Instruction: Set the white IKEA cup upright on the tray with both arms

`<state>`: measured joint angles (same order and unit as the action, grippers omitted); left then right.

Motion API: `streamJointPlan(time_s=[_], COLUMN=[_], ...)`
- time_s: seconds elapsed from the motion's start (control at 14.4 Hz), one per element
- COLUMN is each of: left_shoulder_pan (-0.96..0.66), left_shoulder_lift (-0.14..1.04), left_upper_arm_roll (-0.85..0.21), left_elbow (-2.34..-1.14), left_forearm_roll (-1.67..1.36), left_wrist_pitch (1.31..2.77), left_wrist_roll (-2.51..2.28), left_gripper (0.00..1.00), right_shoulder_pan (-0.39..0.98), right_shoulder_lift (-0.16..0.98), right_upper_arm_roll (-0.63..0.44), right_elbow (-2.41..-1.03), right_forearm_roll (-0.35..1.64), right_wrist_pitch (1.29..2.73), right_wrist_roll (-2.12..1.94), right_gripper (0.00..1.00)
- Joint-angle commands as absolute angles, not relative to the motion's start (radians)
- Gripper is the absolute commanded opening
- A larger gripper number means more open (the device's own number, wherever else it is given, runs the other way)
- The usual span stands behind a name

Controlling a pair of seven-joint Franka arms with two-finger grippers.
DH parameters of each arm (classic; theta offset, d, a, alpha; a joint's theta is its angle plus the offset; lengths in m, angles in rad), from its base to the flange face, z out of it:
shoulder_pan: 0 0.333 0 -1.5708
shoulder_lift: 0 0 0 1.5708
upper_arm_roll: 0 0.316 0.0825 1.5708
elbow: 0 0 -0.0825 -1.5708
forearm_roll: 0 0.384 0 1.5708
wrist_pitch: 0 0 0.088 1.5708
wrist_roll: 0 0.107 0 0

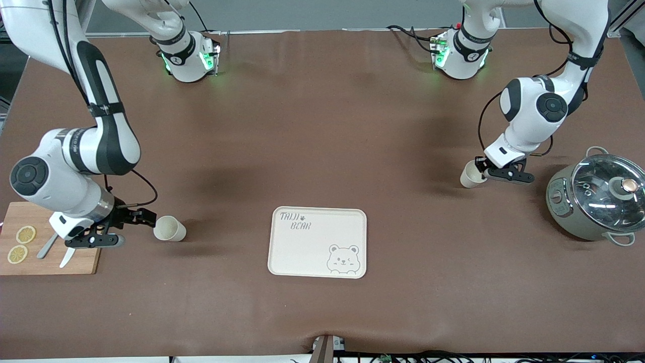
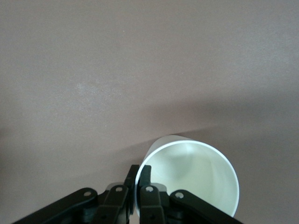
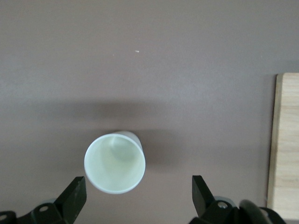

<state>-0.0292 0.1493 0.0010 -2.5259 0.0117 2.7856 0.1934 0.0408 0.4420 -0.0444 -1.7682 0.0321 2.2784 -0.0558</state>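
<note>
We see the left end effector (image 1: 482, 170) clamped tight on the rim of a white cup (image 1: 471, 174) standing upright toward the left arm's end of the table (image 1: 322, 151); in the left wrist view its fingers (image 2: 143, 189) pinch the cup's wall (image 2: 196, 172), one pad inside the mouth and one outside. That cup's open mouth faces the wrist camera. Just beside this end effector, farther toward the table's end, stands a grey-green pot (image 1: 594, 201) with a glass lid (image 1: 612, 189) and a copper-coloured knob (image 1: 629, 185).

The right end effector (image 1: 146, 217) hovers at the right arm's end of the table with its jaws spread wide and holding nothing. A second white cup (image 1: 170, 228) stands upright below its tips; in the right wrist view the cup (image 3: 115, 161) shows its mouth between the two spread fingers (image 3: 74, 196), nearer one of them, and it is not touched. Beside this end effector lies a wooden cutting board (image 1: 48, 242) carrying two lemon slices (image 1: 21, 244) and a knife (image 1: 48, 246); the board's edge (image 3: 285, 144) also shows in the right wrist view.

Between the two cups, nearer to the front camera than either, lies the cream tray (image 1: 317, 242) with its bear face (image 1: 342, 259) and "TAIJI BEAR" lettering (image 1: 296, 221). It is well apart from both cups and carries nothing
</note>
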Motion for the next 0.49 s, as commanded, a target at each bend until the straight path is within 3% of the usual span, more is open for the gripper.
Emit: streamJointPlan(time_s=[0.0,0.42], left_shoulder_pan=[-0.051,-0.132], left_shoulder_lift=[0.164,0.173], left_upper_arm_roll=[0.000,-0.049], left_elbow=[-2.476,-2.148], left_forearm_roll=[0.015,0.014], left_wrist_pitch=[2.780,2.371], left_wrist_roll=[0.126,-0.076], left_gripper=[0.00,0.00], right_shoulder_pan=[0.028,0.008], right_shoulder_lift=[0.459,0.531], right_upper_arm_roll=[-0.040,-0.038], right_elbow=[-1.761,-1.763], right_forearm_roll=[0.014,0.025], right_wrist_pitch=[2.304,2.410], right_wrist_roll=[-0.055,-0.123], right_gripper=[1.00,1.00])
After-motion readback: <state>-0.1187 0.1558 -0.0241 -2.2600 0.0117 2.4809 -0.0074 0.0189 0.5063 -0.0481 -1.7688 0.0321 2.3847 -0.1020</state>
